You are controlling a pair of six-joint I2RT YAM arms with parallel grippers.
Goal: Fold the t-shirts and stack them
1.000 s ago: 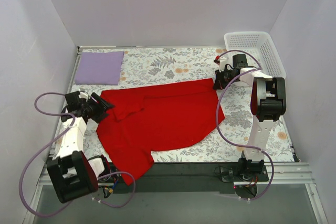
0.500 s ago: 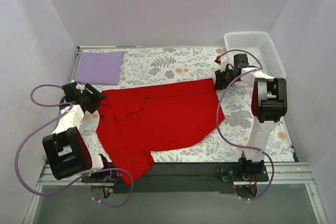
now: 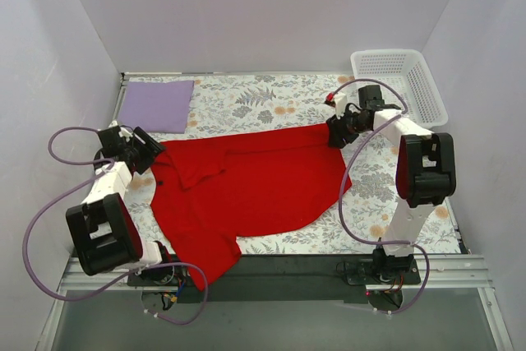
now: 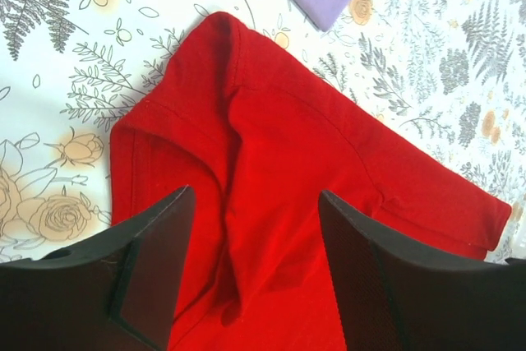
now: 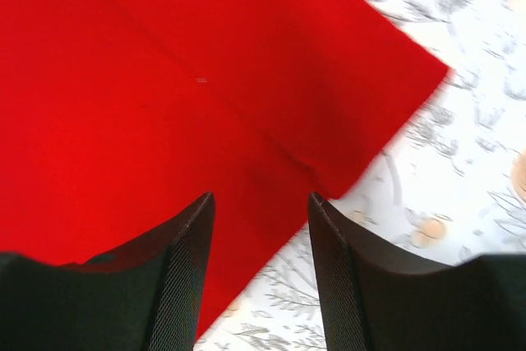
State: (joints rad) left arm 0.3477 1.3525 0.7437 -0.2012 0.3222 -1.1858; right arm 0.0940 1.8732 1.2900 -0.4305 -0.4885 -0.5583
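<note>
I count one red t-shirt (image 3: 246, 182) lying spread out, left gripper (image 4: 255, 203) gaping over its left edge, right gripper (image 5: 261, 203) gaping over its right corner, lavender t-shirt (image 3: 154, 106) apart.

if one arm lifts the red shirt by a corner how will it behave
Probably floppy: the red t-shirt lies flat with soft creases, so it should sag and fold rather than hold shape. Thin cloth, likely light; pushing would probably bunch it on the floral table.
</note>
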